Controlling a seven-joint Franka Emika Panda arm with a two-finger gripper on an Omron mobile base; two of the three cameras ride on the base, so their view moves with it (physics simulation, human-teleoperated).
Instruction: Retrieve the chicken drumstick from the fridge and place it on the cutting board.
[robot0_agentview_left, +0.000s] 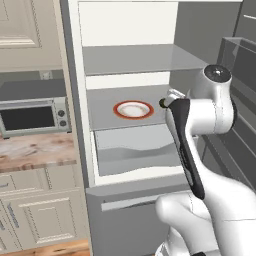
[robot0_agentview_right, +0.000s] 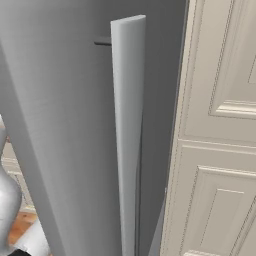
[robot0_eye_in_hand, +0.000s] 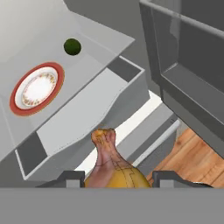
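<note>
- Between my claw's (robot0_eye_in_hand: 117, 178) two dark finger tips, in the hand view, sits the small lumpy golden-brown chicken drumstick (robot0_eye_in_hand: 111, 166); the tips stand on either side of its fat end, pinching it, and its narrow bony end points away from the claw.
- Beyond the drumstick's bony end I see the tall grey fridge (robot0_eye_in_hand: 109, 35) with its white interior, door open, and its translucent drawer (robot0_eye_in_hand: 83, 118) just past the claw.
- Farther from the claw, on the grey shelf (robot0_eye_in_hand: 94, 59) above that drawer, lies a round white plate with a red-orange rim (robot0_eye_in_hand: 37, 89), well apart from the drumstick.
- A small dark green ball (robot0_eye_in_hand: 72, 47) rests on the same shelf, beyond the plate and apart from it.
- Off to the claw's side in the hand view, the grey door bins (robot0_eye_in_hand: 188, 74) hang on the open door, with a wooden floor (robot0_eye_in_hand: 197, 157) below them.
- From the left base view, my white arm (robot0_agentview_left: 200, 150) reaches up in front of the fridge (robot0_agentview_left: 130, 60); the hand is at shelf height, beside the plate (robot0_agentview_left: 133, 109) and close to the green ball (robot0_agentview_left: 162, 103).
- Well to the far side of the plate from the claw, a grey microwave (robot0_agentview_left: 32, 116) sits on a pinkish marbled countertop (robot0_agentview_left: 35, 150) over cream cabinets (robot0_agentview_left: 40, 215).
- In the right base view I get the grey outer face of the fridge door (robot0_agentview_right: 65, 125), its long pale handle (robot0_agentview_right: 128, 135), and a cream panelled cabinet (robot0_agentview_right: 220, 130) beside it.
</note>
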